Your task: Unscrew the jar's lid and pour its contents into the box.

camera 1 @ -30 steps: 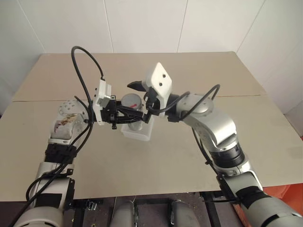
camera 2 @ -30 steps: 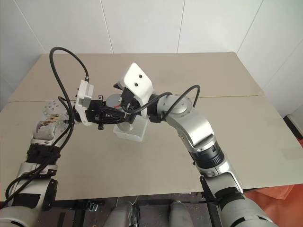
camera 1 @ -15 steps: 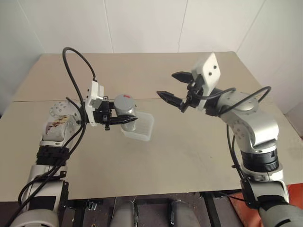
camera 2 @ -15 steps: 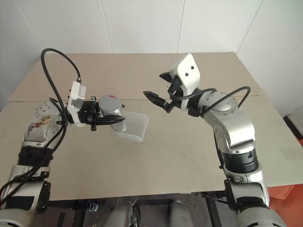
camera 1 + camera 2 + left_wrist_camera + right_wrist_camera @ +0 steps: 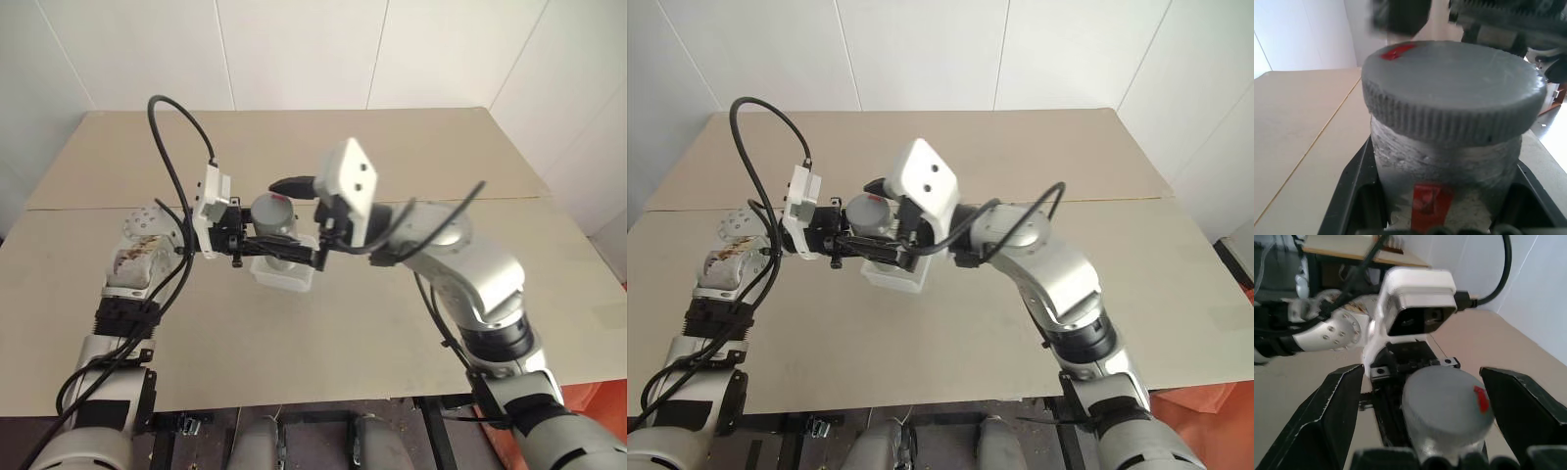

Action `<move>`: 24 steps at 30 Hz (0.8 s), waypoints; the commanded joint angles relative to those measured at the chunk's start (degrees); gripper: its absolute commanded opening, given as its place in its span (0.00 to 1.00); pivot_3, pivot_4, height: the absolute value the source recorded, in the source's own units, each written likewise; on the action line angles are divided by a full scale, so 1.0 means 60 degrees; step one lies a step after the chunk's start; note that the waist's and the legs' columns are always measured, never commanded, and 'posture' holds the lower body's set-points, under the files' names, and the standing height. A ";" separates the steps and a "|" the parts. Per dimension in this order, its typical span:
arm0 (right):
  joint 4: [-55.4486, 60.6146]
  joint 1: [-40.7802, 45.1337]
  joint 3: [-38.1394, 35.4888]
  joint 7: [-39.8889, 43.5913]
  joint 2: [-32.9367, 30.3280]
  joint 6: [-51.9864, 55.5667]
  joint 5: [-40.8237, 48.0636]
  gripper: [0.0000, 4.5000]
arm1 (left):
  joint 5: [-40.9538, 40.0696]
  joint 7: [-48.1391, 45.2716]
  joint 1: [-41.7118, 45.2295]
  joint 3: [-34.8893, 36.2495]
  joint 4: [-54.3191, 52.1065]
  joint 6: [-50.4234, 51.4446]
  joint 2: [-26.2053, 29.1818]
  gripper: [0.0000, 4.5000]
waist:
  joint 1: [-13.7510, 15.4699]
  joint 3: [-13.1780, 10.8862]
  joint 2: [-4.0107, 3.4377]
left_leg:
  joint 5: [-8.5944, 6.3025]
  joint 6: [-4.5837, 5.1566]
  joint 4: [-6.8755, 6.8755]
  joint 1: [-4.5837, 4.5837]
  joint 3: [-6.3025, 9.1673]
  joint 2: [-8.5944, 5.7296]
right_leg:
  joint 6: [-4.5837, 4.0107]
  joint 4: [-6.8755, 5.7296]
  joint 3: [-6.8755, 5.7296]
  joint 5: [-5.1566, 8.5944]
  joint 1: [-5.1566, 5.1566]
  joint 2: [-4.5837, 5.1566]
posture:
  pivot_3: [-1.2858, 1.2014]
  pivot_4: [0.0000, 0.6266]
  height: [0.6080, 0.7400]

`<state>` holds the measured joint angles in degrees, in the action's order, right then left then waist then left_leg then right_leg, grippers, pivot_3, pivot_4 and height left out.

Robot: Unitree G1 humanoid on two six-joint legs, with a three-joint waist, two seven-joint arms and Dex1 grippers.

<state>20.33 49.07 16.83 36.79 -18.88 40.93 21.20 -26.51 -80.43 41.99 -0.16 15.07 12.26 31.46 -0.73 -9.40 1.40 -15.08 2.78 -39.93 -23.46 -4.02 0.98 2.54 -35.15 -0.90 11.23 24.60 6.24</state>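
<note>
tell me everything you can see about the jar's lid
The lid is a round grey cap with a ribbed rim and a small red mark near one edge. It sits on the jar, which the left gripper holds above the box. The right gripper straddles it, fingers open and apart from its rim.

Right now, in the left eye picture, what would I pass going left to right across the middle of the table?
Left gripper holding the jar → lid → right gripper, open around the lid, above the box.
</note>
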 commanded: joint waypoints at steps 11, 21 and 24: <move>-0.0616 0.0148 -0.0780 -0.0258 -0.0010 -0.0324 -0.0506 0.98 | -0.0010 -0.0077 0.0041 0.0193 -0.0177 -0.0217 0.0224 0.44 | -0.0006 0.0000 0.0000 | 0.0002 -0.0003 0.0001 -0.0001 0.0000 0.0001 | 0.0000 0.0001 -0.0001 0.0000 0.0001 0.0000 | 0.52 0.24 1.00; -0.0129 -0.0382 -0.1665 -0.0032 -0.1112 -0.0212 0.0163 0.98 | -0.0041 -0.0186 0.0049 0.0219 -0.0113 -0.0194 0.0390 0.44 | -0.0004 0.0000 0.0000 | 0.0001 -0.0002 0.0001 -0.0001 0.0001 0.0001 | 0.0000 0.0002 0.0000 0.0000 0.0001 0.0000 | 0.52 0.24 1.00; -0.0027 -0.0499 -0.1700 0.0105 -0.1275 -0.0288 0.0264 0.98 | -0.0048 -0.0207 0.0026 0.0230 -0.0152 -0.0170 0.0405 0.44 | 0.0003 0.0000 0.0000 | 0.0001 -0.0001 0.0003 -0.0002 -0.0001 0.0002 | 0.0000 0.0005 -0.0002 0.0000 0.0001 0.0001 | 0.52 0.24 1.00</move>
<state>18.36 46.16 7.57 37.16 -26.62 40.15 22.50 -26.08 -81.21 41.71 0.65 15.61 12.19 33.56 -0.72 -9.40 1.40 -15.08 2.77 -39.91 -23.47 -4.03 0.99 2.54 -35.12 -0.91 11.23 24.60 6.24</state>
